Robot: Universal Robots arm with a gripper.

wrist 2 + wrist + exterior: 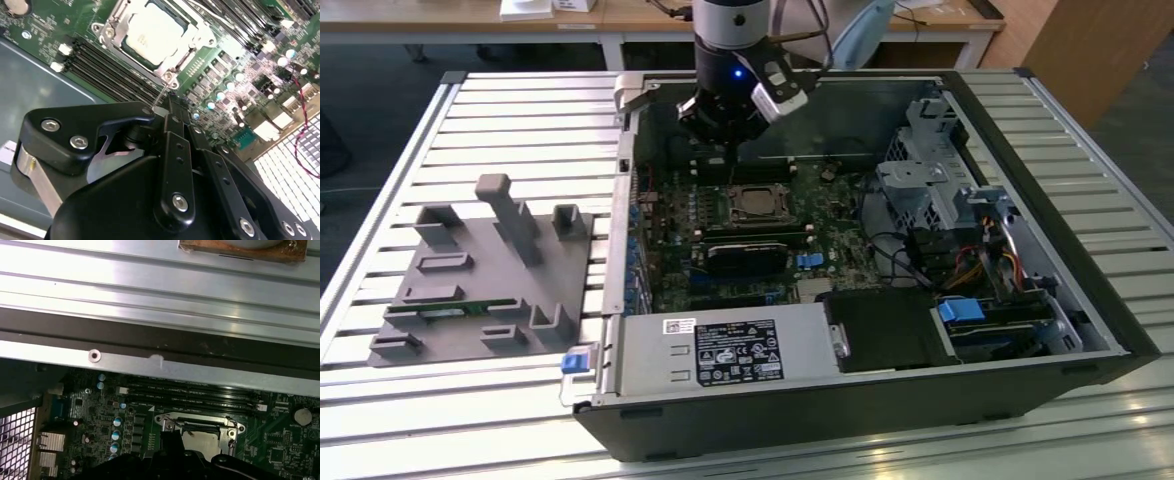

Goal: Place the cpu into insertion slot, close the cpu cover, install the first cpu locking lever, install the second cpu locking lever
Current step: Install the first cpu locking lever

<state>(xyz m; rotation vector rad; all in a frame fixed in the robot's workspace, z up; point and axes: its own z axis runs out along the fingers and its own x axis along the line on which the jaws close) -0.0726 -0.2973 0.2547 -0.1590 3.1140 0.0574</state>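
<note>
Table (520,110): slatted metal top below the gripper (727,135), carrying the whole setup.
Computer case (1067,330): lies on its side with the panel off and walls the gripper in. Laid open this way, presumably, so the arm can come in from above.
Grey fixture (467,290): outside the case, well apart from the gripper, towards the exterior view's left. Looks like a parts stand.
Motherboard (841,235): flat on the case floor, directly under the gripper.
Gripper state: lowered into the case, close over the board. Clenched shut, on nothing.
Cpu cover (117,17): metal frame lying flat around the chip, just beyond the gripper tip. Judged closed.
Insertion slot (135,52): under the cover, only a dark edge visible.
Cpu (152,30): seated in the slot, silver top showing through the cover window, near the tip but apart from it.
Thin lever rod (162,95): rises from the socket corner right at the gripper tip. Contact unclear. Judged a locking lever not yet latched, which would explain the gripper's position.
</note>
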